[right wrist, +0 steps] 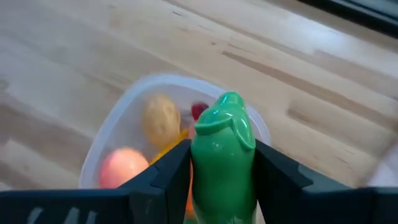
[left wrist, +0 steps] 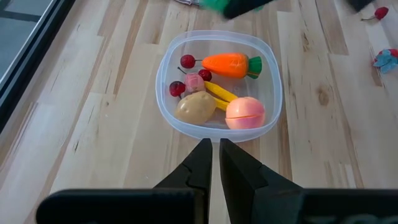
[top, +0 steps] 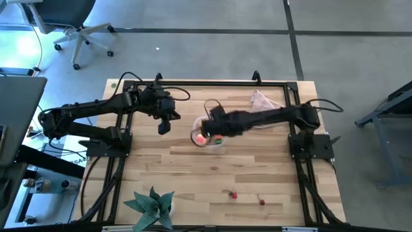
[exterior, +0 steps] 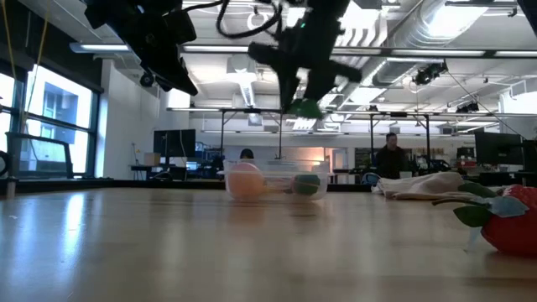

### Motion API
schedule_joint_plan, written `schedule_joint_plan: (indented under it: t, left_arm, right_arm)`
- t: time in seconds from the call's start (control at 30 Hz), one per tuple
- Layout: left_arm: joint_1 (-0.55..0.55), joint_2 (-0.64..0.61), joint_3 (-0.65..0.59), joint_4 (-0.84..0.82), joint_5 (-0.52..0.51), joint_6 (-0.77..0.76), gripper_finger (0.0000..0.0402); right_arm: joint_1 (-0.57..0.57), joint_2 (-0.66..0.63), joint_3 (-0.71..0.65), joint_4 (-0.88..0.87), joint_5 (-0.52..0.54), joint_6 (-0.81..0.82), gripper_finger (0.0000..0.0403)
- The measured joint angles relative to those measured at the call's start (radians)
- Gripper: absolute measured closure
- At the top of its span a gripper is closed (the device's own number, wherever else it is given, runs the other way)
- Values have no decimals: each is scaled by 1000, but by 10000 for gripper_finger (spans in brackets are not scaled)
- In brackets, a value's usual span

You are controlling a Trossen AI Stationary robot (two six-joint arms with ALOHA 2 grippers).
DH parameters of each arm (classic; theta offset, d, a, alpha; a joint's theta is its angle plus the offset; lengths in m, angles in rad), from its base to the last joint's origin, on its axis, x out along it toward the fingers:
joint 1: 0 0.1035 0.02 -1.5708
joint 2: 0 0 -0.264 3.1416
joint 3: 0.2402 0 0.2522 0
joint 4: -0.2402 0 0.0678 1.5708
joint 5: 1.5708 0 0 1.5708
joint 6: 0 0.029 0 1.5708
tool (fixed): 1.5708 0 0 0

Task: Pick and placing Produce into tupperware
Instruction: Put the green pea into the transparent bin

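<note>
The clear tupperware (left wrist: 217,84) stands mid-table. It holds an orange carrot (left wrist: 231,65), a tan potato (left wrist: 195,107), a pink-orange round piece (left wrist: 245,112), red cherries (left wrist: 185,62) and yellow sticks (left wrist: 219,93). My right gripper (right wrist: 222,163) hangs just above the tupperware (top: 207,138), shut on a green pepper (right wrist: 222,146). In the low view the pepper (exterior: 306,107) shows clear above the container (exterior: 277,180). My left gripper (left wrist: 214,149) waits shut, raised to the left of the tupperware and pointing at it. My right gripper pinches the green pepper between its two fingers, one on each of its opposite sides (right wrist: 198,163). The fingers slant downward from the table's right side. The pepper is lifted clear, over the tupperware's opening, with its top end sticking out beyond the fingertips.
Loose red pieces (top: 233,194) (top: 261,202) lie toward the near edge. A green leafy plant (top: 153,206) stands at the near left edge. A pinkish-beige cloth (top: 264,101) lies at the far right. A red strawberry-like piece (exterior: 512,222) sits close to the low camera.
</note>
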Motion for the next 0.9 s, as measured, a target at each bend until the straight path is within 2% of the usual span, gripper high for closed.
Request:
schedule_joint_plan:
  t: [0.17, 0.37, 0.9]
  left_arm:
    - [0, 0, 0, 0, 0, 0, 380]
    - [0, 0, 0, 0, 0, 0, 380]
    - [0, 0, 0, 0, 0, 0, 380]
  right_arm:
    - [-82, 49, 0, 94, -105, -57, 258]
    - [-100, 117, 0, 158, -161, -83, 258]
    - [-92, 196, 0, 232, -182, -47, 258]
